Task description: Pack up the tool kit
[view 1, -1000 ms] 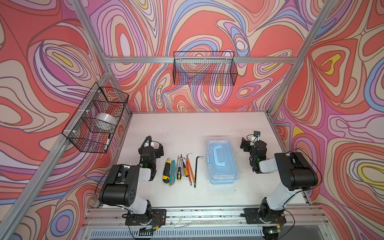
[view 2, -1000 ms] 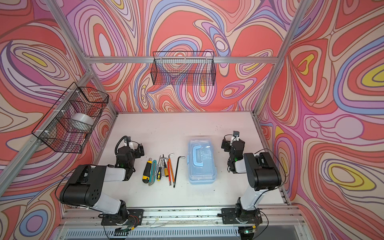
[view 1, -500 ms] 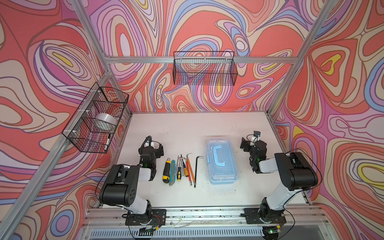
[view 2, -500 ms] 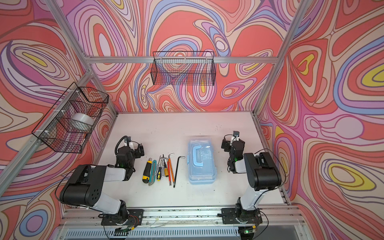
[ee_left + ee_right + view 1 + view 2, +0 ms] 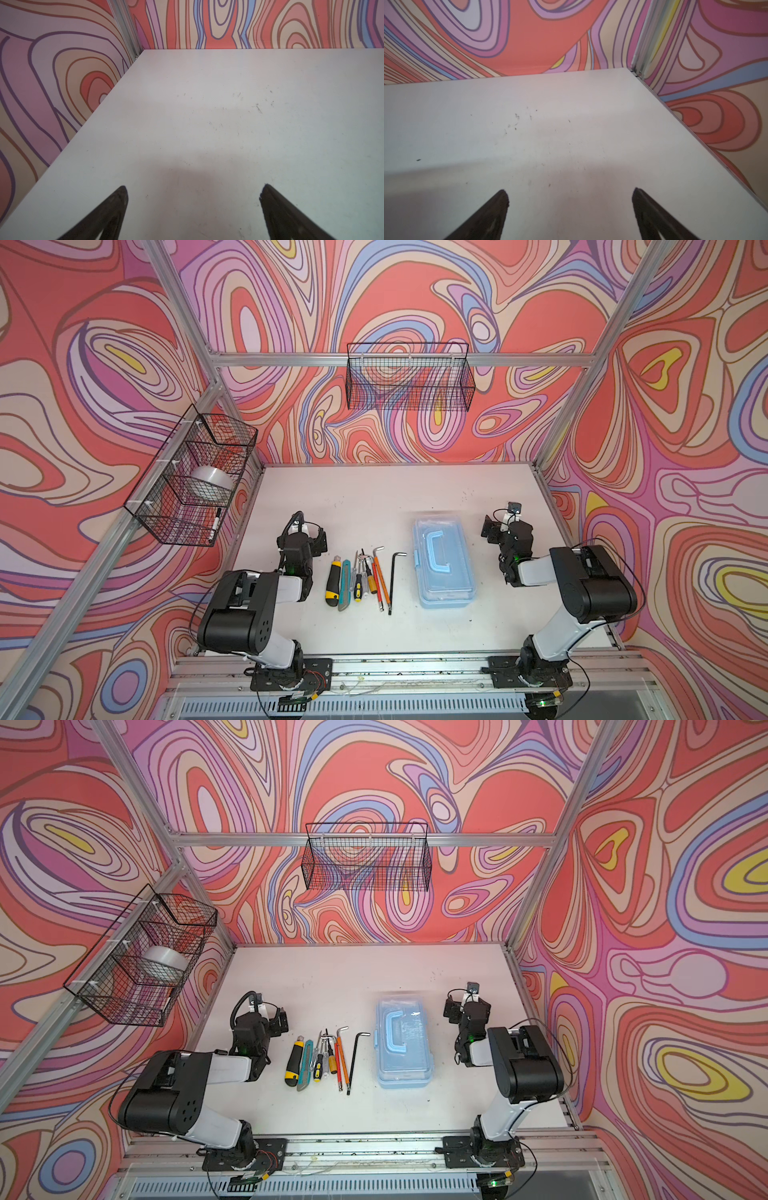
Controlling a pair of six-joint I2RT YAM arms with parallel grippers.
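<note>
near-centre: knives (image 5: 332, 583), screwdrivers (image 5: 360, 578), hex keys (image 5: 392, 585) in a row on worktop (image 5: 374, 497); likely light, stiff, thin; pinch across handles | right of them: case (image 5: 444, 568), lid shut, probably light, slick plastic; lift lid at latch side | flanks: left tool (image 5: 193, 191), right tool (image 5: 571, 194) both agape, empty

Robot lab cell: aluminium frame (image 5: 282, 360), patterned walls (image 5: 104, 364)
</note>
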